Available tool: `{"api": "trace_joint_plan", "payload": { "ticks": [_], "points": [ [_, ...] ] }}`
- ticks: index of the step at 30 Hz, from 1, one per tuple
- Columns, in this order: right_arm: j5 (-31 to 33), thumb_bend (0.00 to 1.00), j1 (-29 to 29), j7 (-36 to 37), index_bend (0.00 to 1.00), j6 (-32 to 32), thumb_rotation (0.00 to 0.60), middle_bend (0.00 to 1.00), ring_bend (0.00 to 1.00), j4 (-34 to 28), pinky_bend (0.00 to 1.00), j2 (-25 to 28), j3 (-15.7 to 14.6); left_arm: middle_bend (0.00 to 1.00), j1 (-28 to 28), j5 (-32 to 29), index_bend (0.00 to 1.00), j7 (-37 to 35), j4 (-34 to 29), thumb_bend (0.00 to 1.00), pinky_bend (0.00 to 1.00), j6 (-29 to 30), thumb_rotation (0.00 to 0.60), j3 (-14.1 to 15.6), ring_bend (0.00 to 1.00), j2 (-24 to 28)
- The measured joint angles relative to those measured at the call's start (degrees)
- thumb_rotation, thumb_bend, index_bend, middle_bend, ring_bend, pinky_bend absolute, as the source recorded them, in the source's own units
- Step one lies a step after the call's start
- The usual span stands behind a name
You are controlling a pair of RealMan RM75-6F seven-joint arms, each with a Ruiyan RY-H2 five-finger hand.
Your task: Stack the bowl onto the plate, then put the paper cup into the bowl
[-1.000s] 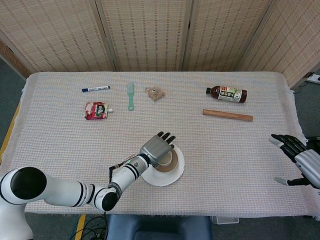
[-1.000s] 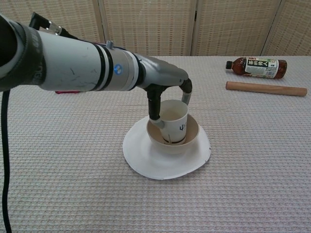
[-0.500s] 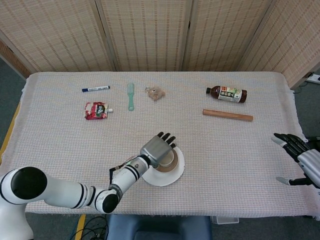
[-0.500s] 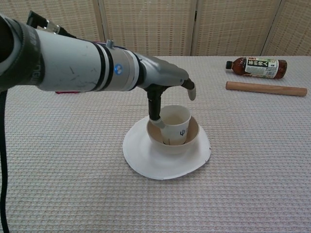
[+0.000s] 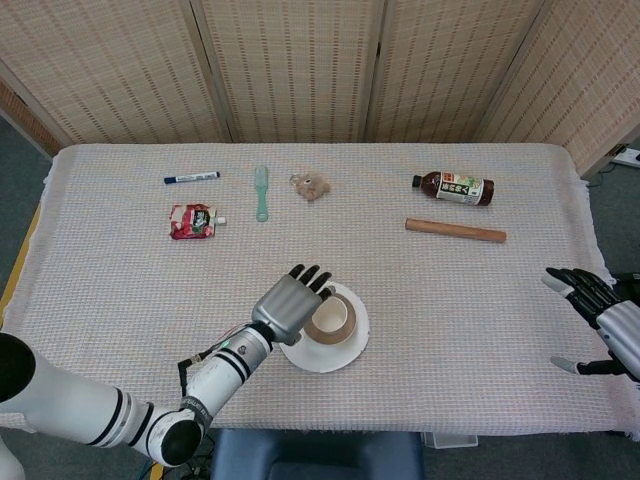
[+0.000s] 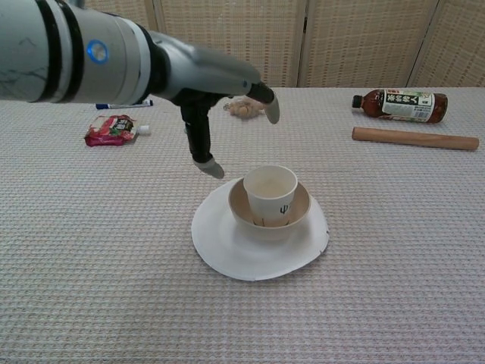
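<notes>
A white paper cup [image 6: 270,195] stands upright inside a tan bowl [image 6: 298,212], and the bowl sits on a white plate [image 6: 227,246] near the table's front middle. In the head view the cup [image 5: 331,316], bowl [image 5: 347,329] and plate [image 5: 358,340] show as one stack. My left hand [image 6: 216,102] hovers above and to the left of the cup, fingers spread, holding nothing; the head view shows that hand [image 5: 287,304] beside the plate's left rim. My right hand [image 5: 590,300] hangs open off the table's right edge.
Along the far side lie a blue marker [image 5: 191,178], a red snack pouch [image 5: 192,221], a green brush [image 5: 261,192], a small tan lump [image 5: 311,186], a dark drink bottle [image 5: 453,187] on its side and a wooden rolling pin [image 5: 455,231].
My left hand has let go of the cup and lifted up and to the left, away from it. The cup now stands alone in the bowl.
</notes>
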Motion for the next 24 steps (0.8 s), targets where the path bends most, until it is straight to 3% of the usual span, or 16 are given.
{"api": "trace_joint_plan", "payload": {
  "ticks": [6,12,16,24],
  "points": [
    [0.49,0.00,-1.26,-5.60,0.00,0.27,0.600,0.00,0.00,-4.59,0.00,1.15,-0.01,0.10,8.32,9.27,0.16,-4.68,-4.75,0.26,0.15,7.82,0.600,2.74,0.00,6.38],
    [3.07,0.00,-3.09,-14.49,0.00,0.21,0.600,0.00,0.00,-10.12,0.00,1.65,0.74,0.10,19.60,21.00,0.16,-19.32,-3.34,0.26,0.15,9.83,0.600,6.04,0.00,11.73],
    [7.53,0.01,-4.87,-24.33,0.00,0.21,0.600,0.00,0.00,-14.44,0.00,0.97,2.25,0.10,26.97,28.33,0.15,-30.11,0.69,0.26,0.15,9.50,0.600,8.15,0.00,14.31],
    [18.39,0.00,-8.33,-41.46,0.00,-0.04,0.600,0.00,0.00,-21.17,0.00,-2.81,6.00,0.10,37.67,38.26,0.15,-47.74,15.52,0.26,0.15,5.45,0.600,10.23,0.00,15.58]
  ]
}}
